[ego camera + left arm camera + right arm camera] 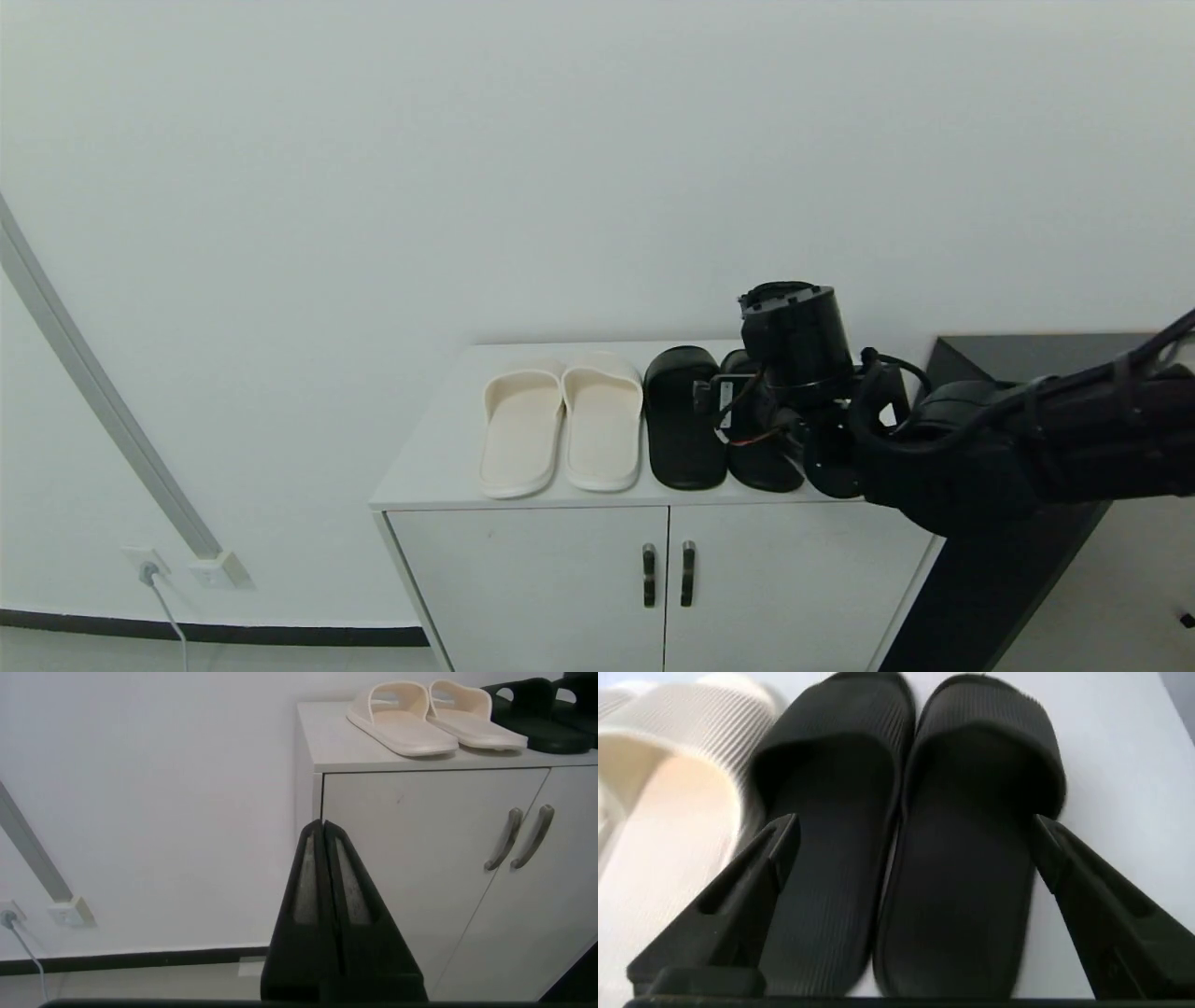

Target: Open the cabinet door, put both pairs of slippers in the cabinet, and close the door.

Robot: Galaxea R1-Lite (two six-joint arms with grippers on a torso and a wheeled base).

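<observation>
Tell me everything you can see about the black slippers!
The black slippers are a matching pair of slides. They look like soft ribbed rubber, each with a wide strap at the far end. They lie flat, side by side and touching, on the cabinet top, beside the cream slippers. The open right gripper hangs over them, one finger at each side.

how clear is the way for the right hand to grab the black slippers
Probably yes. The right hand hangs open just over the black slippers on the cabinet top, with a finger toward each outer side of the pair and nothing in between.
</observation>
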